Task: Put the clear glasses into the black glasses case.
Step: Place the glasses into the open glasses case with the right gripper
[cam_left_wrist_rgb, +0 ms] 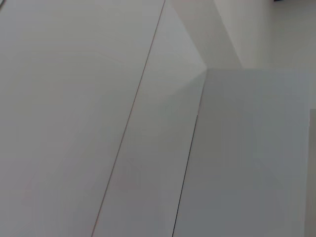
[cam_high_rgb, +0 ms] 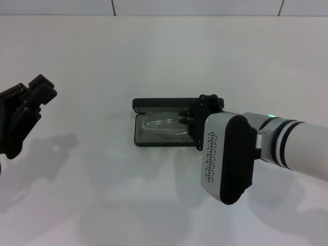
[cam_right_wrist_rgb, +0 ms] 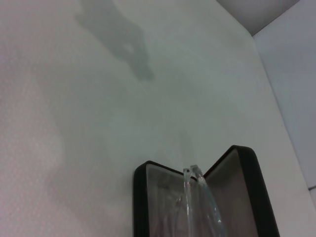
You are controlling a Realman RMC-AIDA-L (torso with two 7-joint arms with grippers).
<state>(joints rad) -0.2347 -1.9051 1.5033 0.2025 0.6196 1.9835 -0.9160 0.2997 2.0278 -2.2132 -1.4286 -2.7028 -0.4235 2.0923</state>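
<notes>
The black glasses case [cam_high_rgb: 154, 105] lies open in the middle of the white table, its lid standing up at the far side. The clear glasses [cam_high_rgb: 160, 125] are held folded just above its grey-lined tray. My right gripper [cam_high_rgb: 192, 123] is at the case's right end, holding the glasses. The right wrist view looks along the open black glasses case [cam_right_wrist_rgb: 140, 197], with the clear glasses [cam_right_wrist_rgb: 190, 197] rising from the nearest edge over the lining. My left gripper [cam_high_rgb: 31, 100] is parked far to the left, well away from the case.
The white table [cam_high_rgb: 154, 51] stretches around the case, with a tiled wall behind its far edge. The left wrist view shows only pale wall panels [cam_left_wrist_rgb: 148, 123] and their seams.
</notes>
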